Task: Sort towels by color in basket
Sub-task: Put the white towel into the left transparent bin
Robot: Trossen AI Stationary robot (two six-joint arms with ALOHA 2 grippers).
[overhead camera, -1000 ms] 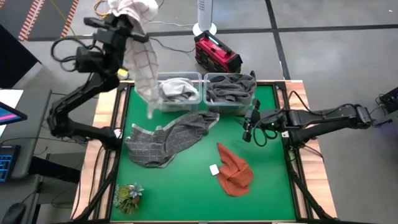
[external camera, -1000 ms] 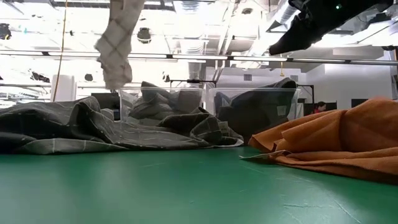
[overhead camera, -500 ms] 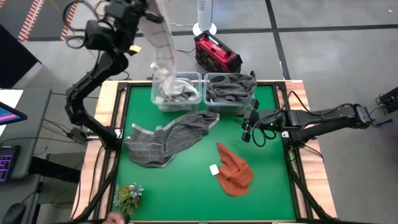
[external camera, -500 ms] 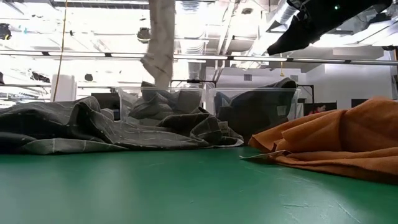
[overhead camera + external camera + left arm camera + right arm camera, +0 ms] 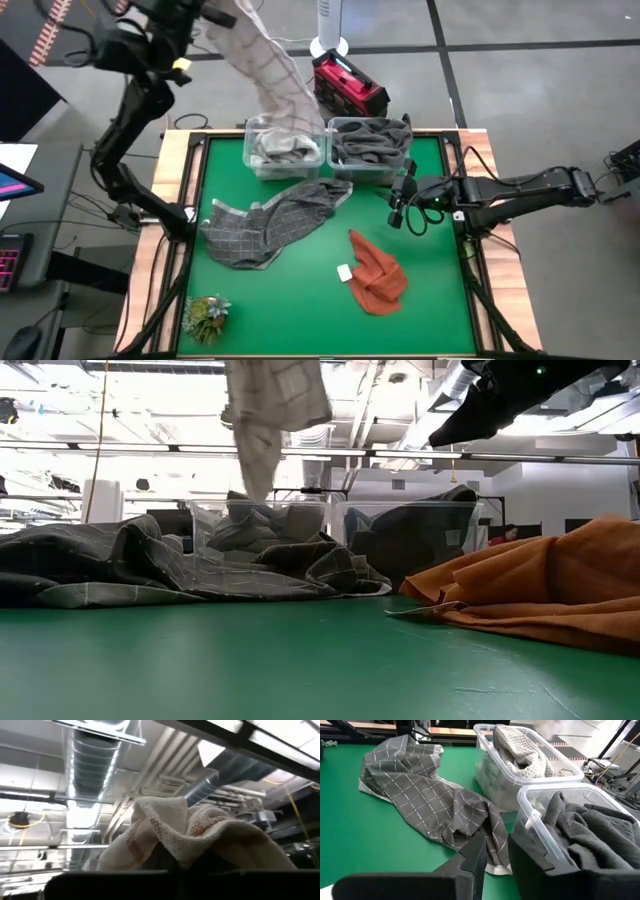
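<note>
The left claw (image 5: pixel 215 12) is pinching the white checked towel (image 5: pixel 268 70) high above the left bin (image 5: pixel 285 148). It ought to be lowering until the cloth is pooling inside before letting go. The right claw (image 5: pixel 400 212), partly spread and holding nothing, is waiting beside the dark-towel bin (image 5: pixel 370 148).

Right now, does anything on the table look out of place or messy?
Two cloths lie loose on the green mat: a crumpled dark grey checked towel whose edge rests against the left clear plastic bin, and a rust orange towel bunched near the middle. Nothing looks spilled or damaged.
</note>
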